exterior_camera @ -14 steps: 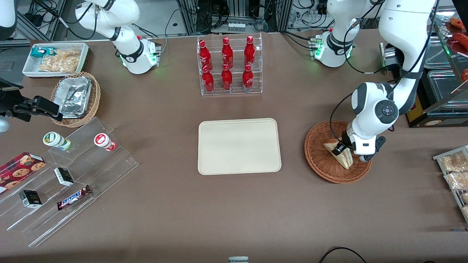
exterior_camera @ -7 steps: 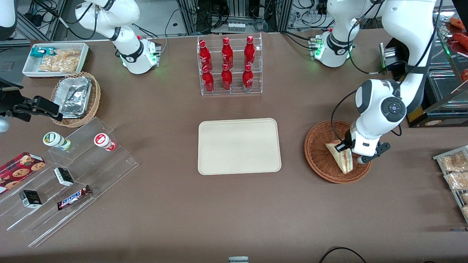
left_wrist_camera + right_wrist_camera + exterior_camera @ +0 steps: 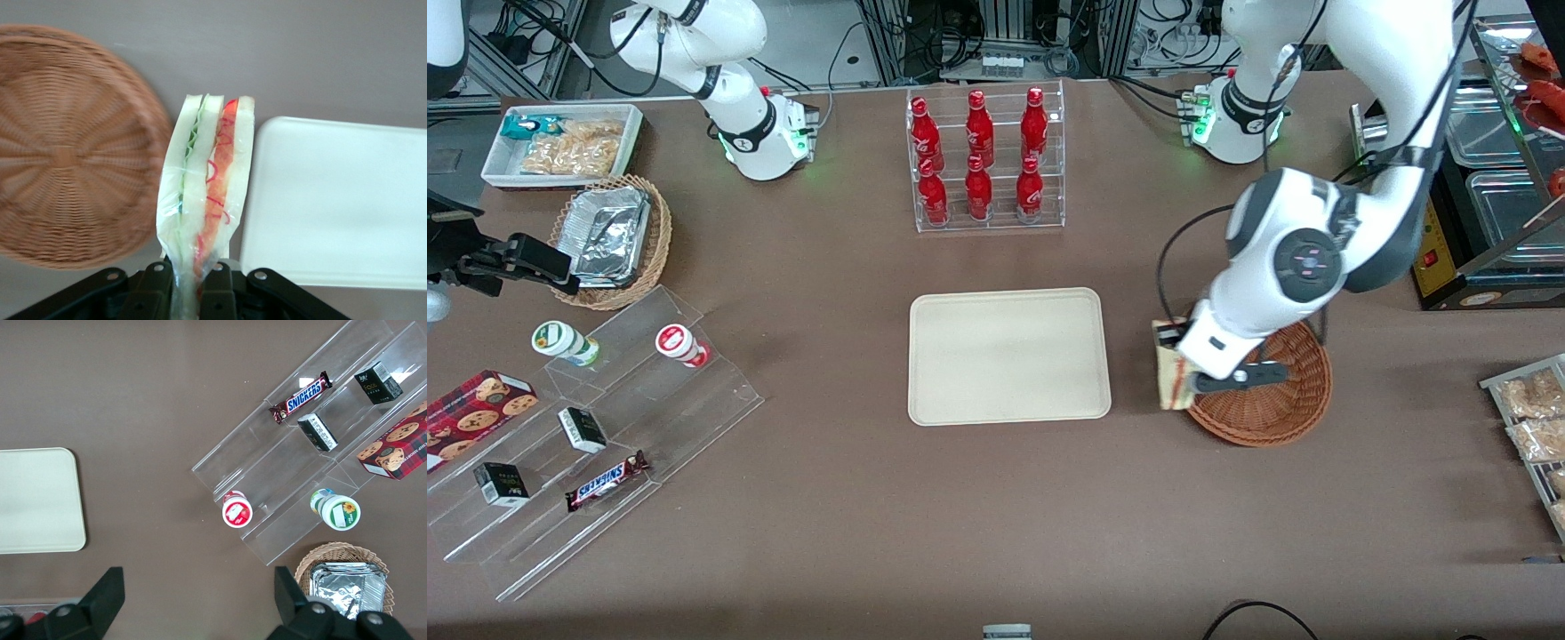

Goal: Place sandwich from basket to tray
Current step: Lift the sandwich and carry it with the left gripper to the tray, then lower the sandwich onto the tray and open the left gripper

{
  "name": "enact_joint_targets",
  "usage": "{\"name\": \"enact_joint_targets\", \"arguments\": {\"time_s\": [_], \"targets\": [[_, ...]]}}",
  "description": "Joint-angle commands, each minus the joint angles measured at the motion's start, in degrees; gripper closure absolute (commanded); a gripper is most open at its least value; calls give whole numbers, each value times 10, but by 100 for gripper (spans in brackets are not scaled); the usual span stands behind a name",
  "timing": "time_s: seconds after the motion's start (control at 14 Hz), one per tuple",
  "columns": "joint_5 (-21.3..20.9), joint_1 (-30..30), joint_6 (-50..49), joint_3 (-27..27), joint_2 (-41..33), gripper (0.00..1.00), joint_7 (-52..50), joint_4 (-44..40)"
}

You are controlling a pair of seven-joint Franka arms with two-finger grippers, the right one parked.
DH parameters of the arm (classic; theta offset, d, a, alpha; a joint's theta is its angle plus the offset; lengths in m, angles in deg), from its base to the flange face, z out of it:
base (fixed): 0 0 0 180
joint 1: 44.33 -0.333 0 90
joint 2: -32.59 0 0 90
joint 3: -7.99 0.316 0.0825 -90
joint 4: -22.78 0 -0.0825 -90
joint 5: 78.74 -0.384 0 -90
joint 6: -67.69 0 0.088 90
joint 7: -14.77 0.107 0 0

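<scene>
My left gripper (image 3: 1172,369) is shut on the sandwich (image 3: 1170,378), a wrapped wedge of white bread with red and green filling stripes (image 3: 210,193). It hangs lifted in the air over the bare table, between the reddish-brown wicker basket (image 3: 1280,411) and the cream tray (image 3: 1009,356). In the left wrist view the black fingers (image 3: 153,287) pinch the wrapper's narrow end. The basket (image 3: 67,153) lies on one side of the sandwich and the tray (image 3: 340,200) on the other, and nothing lies in the basket.
A clear rack of red bottles (image 3: 983,160) stands farther from the front camera than the tray. Toward the parked arm's end are a clear stepped shelf (image 3: 596,427) with snacks, a tan basket of foil containers (image 3: 609,236) and a white bin (image 3: 560,142). Bagged snacks (image 3: 1534,413) lie toward the working arm's end.
The gripper has lifted the sandwich out of the basket and carried it toward the tray, past the basket's rim. The arm's wrist has moved up and toward the tray.
</scene>
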Motion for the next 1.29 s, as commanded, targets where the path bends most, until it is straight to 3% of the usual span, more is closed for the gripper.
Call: {"name": "enact_joint_targets", "arguments": {"time_s": [0.0, 0.07, 0.43, 0.79, 1.21], "targets": [[-89, 50, -14, -34, 76, 98, -112, -71], [-107, 64, -14, -34, 96, 98, -146, -88], [-107, 142, -10, -36, 156, 98, -209, -140], [-113, 212, 64, -26, 214, 98, -273, -161], [-110, 221, 82, -25, 247, 93, -308, -168]]}}
